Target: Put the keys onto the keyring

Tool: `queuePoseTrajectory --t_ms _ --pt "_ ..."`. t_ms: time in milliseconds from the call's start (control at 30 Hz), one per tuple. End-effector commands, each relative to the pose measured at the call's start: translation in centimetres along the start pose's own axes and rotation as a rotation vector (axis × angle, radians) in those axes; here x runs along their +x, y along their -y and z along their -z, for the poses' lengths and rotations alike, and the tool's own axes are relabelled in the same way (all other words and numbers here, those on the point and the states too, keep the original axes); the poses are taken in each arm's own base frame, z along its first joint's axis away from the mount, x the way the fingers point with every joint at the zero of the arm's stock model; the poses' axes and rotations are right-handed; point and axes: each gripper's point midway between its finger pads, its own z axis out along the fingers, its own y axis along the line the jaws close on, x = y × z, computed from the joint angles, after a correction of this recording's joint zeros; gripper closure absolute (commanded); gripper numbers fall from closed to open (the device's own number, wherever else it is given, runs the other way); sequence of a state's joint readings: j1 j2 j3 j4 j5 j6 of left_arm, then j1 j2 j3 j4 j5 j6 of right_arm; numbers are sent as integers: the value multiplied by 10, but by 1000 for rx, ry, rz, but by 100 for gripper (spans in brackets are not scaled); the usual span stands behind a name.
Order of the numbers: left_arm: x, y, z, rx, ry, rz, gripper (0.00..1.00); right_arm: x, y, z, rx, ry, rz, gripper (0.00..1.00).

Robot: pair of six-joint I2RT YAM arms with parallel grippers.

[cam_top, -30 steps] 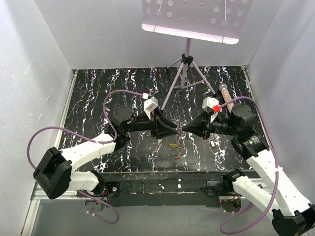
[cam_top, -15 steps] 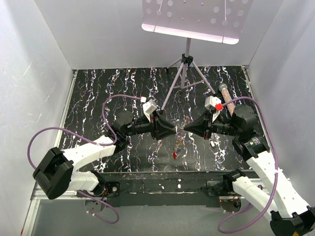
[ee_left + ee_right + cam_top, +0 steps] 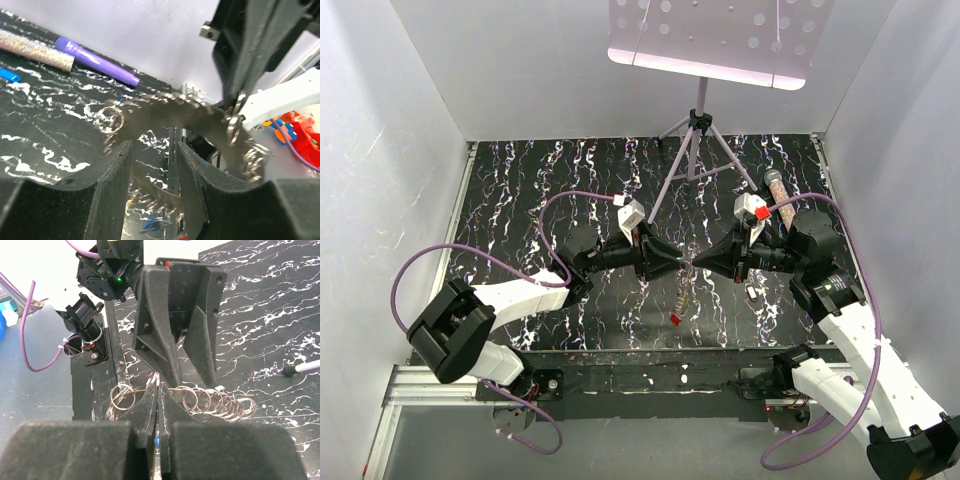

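Keyring (image 3: 681, 296): in the top view you see it as a thin metallic strand held above the black marbled table (image 3: 520, 200), between the two arms. It hangs from the spot where the gripper tips meet, and a small red piece (image 3: 675, 320) sits at its lower end. In the left wrist view the keyring (image 3: 165, 107) appears as a wide, blurred loop edged with small wire rings (image 3: 110, 120). In the right wrist view the same loop (image 3: 215, 402) runs sideways just beyond the fingertips, its rings overlapping in a row. Your right gripper (image 3: 158, 390) has its fingers pressed together on the loop's wire. The left wrist view confirms this pinch on the far right part of the loop (image 3: 234, 114). Your left gripper (image 3: 152, 150) faces it tip to tip with its jaws apart, and the loop crosses the gap between them. Whether either finger touches the wire cannot be told. From above, the left gripper (image 3: 680, 264) and right gripper (image 3: 697, 265) almost meet. Behind them on the table lie a purple marker (image 3: 97, 62) and a glitter-covered microphone (image 3: 35, 47), and a tripod stand (image 3: 692, 150) rises at the far side.
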State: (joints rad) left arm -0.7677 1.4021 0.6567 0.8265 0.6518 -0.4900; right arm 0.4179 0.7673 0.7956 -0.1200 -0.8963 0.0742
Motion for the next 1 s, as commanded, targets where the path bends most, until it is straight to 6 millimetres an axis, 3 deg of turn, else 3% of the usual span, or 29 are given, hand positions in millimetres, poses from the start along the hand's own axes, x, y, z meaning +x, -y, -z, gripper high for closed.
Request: queuePoseTrajectory --t_ms 0,367,800,967 --pt "-36 31 -2 127 97 -82 60 -24 -3 2 -13 61 79 99" --pt "-42 73 -7 320 59 -81 57 -22 0 3 1 61 70 99" --pt "-49 73 -7 282 72 -104 57 -19 -3 5 -6 65 64 99" --pt "-52 75 -5 276 93 -106 63 -18 -2 5 -3 64 60 99"
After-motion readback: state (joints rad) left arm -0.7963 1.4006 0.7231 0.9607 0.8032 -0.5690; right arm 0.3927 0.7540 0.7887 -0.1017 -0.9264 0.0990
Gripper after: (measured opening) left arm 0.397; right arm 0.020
